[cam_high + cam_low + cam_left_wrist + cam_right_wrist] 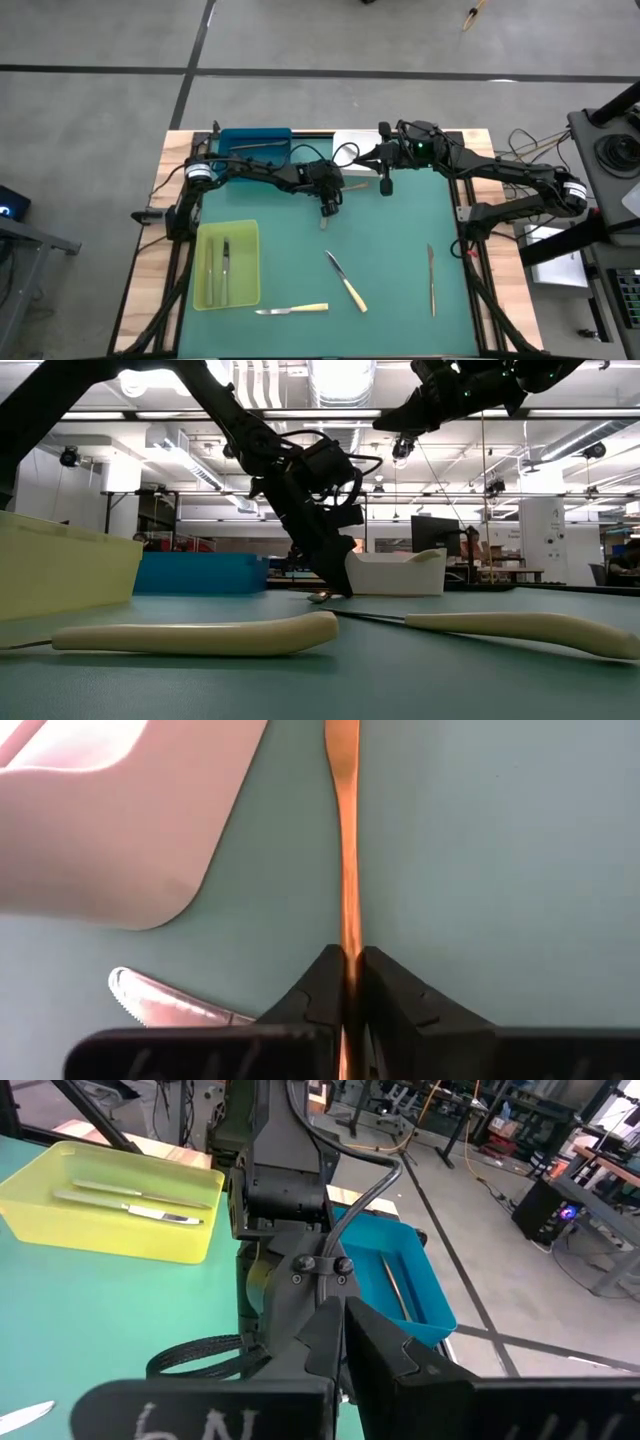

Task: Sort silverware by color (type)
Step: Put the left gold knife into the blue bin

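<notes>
Left gripper point(345, 970) pinching slim copper-coloured metal utensil point(345, 840) near green mat's point(400, 250) far edge. Right gripper point(386, 185) pressed together, raised alongside.

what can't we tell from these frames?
- Type of the held utensil: in the left wrist view its far end is cut off by the edge; in the high view the left gripper covers it.
- Contents of the white tray: in the low view its wall hides them; in the high view the arms cross it.
</notes>
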Controlling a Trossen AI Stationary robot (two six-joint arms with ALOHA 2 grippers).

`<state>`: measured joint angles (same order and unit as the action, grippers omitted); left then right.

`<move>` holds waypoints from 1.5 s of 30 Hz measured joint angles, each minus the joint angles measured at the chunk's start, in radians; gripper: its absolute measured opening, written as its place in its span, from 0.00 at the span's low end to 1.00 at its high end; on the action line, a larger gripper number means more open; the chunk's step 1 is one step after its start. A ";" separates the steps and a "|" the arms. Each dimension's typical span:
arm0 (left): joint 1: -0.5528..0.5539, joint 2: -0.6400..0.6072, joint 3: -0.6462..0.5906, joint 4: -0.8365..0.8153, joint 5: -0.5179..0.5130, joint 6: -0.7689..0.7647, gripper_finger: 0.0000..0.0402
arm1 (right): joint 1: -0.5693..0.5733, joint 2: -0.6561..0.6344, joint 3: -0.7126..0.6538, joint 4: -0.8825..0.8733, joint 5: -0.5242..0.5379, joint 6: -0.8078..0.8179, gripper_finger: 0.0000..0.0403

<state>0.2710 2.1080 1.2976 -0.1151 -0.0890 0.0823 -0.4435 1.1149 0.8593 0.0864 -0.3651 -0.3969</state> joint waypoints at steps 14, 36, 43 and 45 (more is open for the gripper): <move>-0.006 -0.156 -0.005 -0.158 0.109 0.049 0.01 | 0.000 0.000 0.000 -0.006 0.000 0.000 0.02; -0.006 -0.499 -0.060 -0.397 0.105 0.137 0.01 | 0.000 0.000 0.000 -0.027 0.000 -0.002 0.02; 0.021 -0.694 -0.171 -0.394 0.206 0.123 0.01 | -0.002 0.001 0.000 -0.037 0.000 -0.008 0.02; 0.041 -0.748 -0.196 -0.396 0.215 0.108 0.01 | -0.002 0.001 0.000 -0.036 0.000 -0.008 0.02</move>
<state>0.3115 1.3596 1.1014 -0.5114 0.1256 0.1901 -0.4458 1.1156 0.8589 0.0502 -0.3649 -0.4053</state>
